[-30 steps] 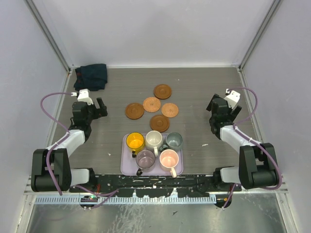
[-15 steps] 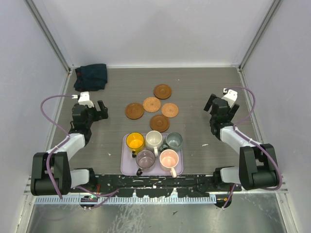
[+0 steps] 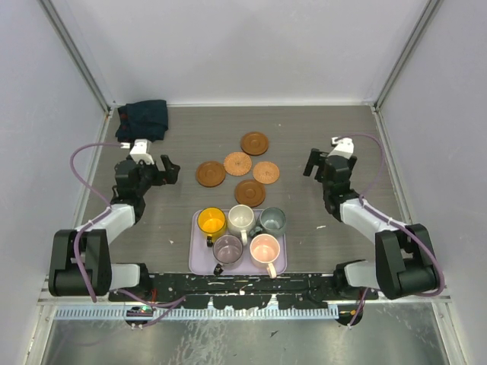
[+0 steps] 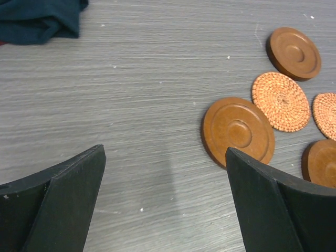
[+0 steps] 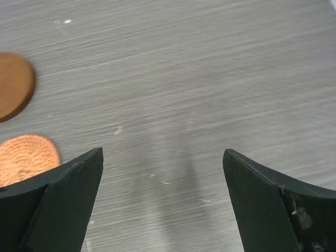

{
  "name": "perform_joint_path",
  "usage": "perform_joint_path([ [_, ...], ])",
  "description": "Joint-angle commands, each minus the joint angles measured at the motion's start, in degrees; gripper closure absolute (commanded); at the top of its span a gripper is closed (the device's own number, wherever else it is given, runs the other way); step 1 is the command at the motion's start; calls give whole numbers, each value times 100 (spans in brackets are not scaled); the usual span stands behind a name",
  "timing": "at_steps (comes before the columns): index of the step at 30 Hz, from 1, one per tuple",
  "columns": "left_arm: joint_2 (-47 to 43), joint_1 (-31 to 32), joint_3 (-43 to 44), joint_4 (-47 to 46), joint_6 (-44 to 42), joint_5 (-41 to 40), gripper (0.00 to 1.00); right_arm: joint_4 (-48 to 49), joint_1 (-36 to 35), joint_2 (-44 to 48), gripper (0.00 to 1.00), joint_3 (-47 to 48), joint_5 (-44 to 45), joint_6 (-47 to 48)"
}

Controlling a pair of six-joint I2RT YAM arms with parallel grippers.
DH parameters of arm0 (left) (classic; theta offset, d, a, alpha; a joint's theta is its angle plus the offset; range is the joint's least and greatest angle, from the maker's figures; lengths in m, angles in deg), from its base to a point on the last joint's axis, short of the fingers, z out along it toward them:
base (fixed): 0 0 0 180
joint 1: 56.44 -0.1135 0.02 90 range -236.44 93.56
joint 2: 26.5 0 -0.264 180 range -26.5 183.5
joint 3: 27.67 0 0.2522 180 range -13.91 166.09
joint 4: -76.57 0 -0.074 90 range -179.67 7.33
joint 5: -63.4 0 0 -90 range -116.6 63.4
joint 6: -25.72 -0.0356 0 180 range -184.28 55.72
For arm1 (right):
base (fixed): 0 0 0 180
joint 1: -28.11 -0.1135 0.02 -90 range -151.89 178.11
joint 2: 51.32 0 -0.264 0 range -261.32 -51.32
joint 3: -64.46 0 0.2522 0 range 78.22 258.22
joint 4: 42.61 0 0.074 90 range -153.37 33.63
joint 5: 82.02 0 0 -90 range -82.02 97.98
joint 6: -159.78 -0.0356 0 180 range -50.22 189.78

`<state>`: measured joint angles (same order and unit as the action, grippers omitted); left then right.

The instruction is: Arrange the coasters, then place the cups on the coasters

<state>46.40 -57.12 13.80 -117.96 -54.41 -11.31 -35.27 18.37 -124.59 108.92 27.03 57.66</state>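
Several round wooden coasters [image 3: 237, 163] lie in a loose cluster at mid-table, some smooth brown, some woven orange. Several cups stand packed together on a lavender tray [image 3: 199, 257] near the front: yellow [image 3: 211, 221], cream [image 3: 241, 218], grey-green [image 3: 272, 220], mauve [image 3: 227, 247] and pink [image 3: 265, 248]. My left gripper [image 3: 166, 172] hovers left of the cluster, open and empty. In the left wrist view a smooth brown coaster [image 4: 238, 130] lies just ahead of the right finger of that gripper [image 4: 165, 152]. My right gripper [image 3: 312, 163] is open and empty to the right of the cluster. Its wrist view shows two coasters [image 5: 26, 157] at the left edge, with bare table under the gripper [image 5: 163, 152].
A crumpled dark blue cloth [image 3: 143, 120] lies in the back left corner, also at the top left of the left wrist view [image 4: 39, 18]. White walls with metal frame posts close in the table on three sides.
Both grippers have swung inward toward the coaster cluster, the left moving right and the right moving left. Coasters and cups have not moved.
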Motion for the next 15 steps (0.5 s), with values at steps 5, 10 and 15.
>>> perform_joint_path([
  [5,812,758,683,-467,-240,-179,2,204,-1252,-719,1,1095,477,690],
  [10,1228,964,1145,-425,-159,-177,2,203,-1495,-1189,7,1559,352,637],
  [15,1547,1048,1527,-205,-42,167,2,269,-1577,-1547,22,1859,21,539],
])
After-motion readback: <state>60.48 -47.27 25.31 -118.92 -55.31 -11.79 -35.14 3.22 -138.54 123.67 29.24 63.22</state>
